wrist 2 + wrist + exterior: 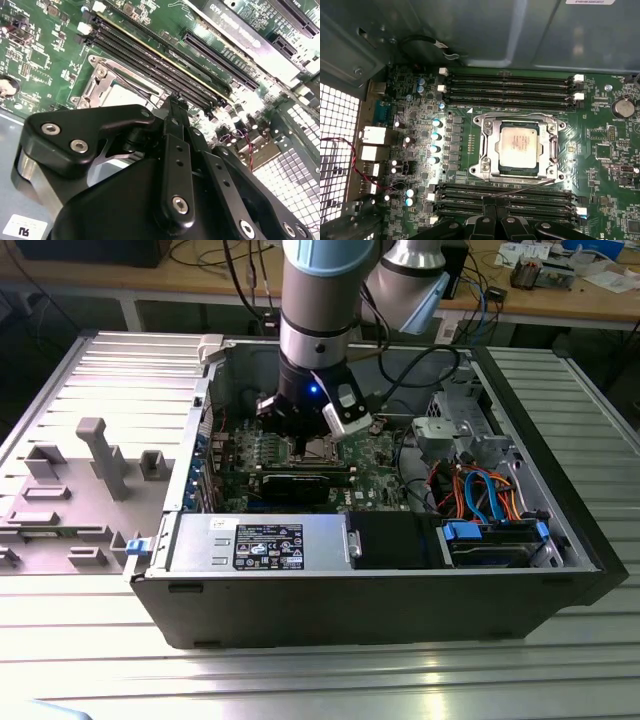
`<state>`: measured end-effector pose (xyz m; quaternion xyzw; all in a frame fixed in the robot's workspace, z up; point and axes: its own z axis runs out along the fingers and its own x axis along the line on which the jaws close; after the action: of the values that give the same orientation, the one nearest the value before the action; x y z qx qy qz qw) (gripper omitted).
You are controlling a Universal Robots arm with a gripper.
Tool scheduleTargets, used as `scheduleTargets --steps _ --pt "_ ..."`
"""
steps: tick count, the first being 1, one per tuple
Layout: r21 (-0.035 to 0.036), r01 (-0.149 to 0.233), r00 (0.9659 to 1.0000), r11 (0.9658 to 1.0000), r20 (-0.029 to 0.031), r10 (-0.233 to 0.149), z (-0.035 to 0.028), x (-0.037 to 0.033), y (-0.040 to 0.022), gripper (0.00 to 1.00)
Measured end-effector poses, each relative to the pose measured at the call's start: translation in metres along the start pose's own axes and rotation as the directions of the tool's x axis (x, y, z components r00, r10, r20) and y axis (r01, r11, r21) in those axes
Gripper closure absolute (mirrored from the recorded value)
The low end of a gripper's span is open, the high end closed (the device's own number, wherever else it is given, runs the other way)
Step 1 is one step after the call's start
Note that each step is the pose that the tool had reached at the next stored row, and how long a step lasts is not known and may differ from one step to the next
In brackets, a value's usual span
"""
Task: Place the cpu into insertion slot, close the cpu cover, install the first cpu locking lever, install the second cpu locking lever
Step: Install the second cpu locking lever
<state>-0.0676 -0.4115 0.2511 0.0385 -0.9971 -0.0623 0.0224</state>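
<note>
- First wrist view: the cpu (519, 145) lies seated in the insertion slot (493, 126), the cpu cover (491, 150) flat around it as a frame.
- A thin locking lever (520, 189) angles out near the gripper (489, 207), not latched.
- The jaws are closed, holding nothing; the tips sit by that lever, plausibly to push it home.

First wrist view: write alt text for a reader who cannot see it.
A silver-topped cpu sits in the insertion slot on a green motherboard, with the cpu cover closed around it. A thin locking lever runs between the socket and black memory slots, reaching the black gripper fingertips.
</note>
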Motion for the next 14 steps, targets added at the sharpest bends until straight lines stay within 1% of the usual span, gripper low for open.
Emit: scheduleTargets --steps 3,4,5,6,7,8,10,14 --pt "-0.0028 0.005 0.9999 1.0000 -0.0122 -0.005 0.0016 -0.0001 -0.0002 0.89" --pt "-0.0037 0.005 0.9998 1.0000 -0.0182 -0.005 0.0032 -0.0002 -0.0004 0.89" --pt "-0.0041 0.005 0.9997 1.0000 -0.0231 -0.005 0.0054 -0.0011 -0.0008 0.89" --pt "-0.0056 0.005 0.9996 1.0000 -0.0277 -0.005 0.0069 -0.0035 -0.0011 0.89" --pt "-0.0133 0.006 0.9995 0.9999 -0.0312 -0.006 0.0091 -0.0039 -0.0014 0.89" --pt "-0.0166 0.006 0.9995 0.9998 -0.0318 -0.007 0.0103 -0.0040 -0.0016 0.89" --pt "-0.0210 0.008 0.9995 0.9997 -0.0321 -0.008 0.0122 -0.0040 -0.0019 0.89" --pt "-0.0227 0.008 0.9994 0.9997 -0.0321 -0.009 0.0132 -0.0041 -0.0020 0.89"
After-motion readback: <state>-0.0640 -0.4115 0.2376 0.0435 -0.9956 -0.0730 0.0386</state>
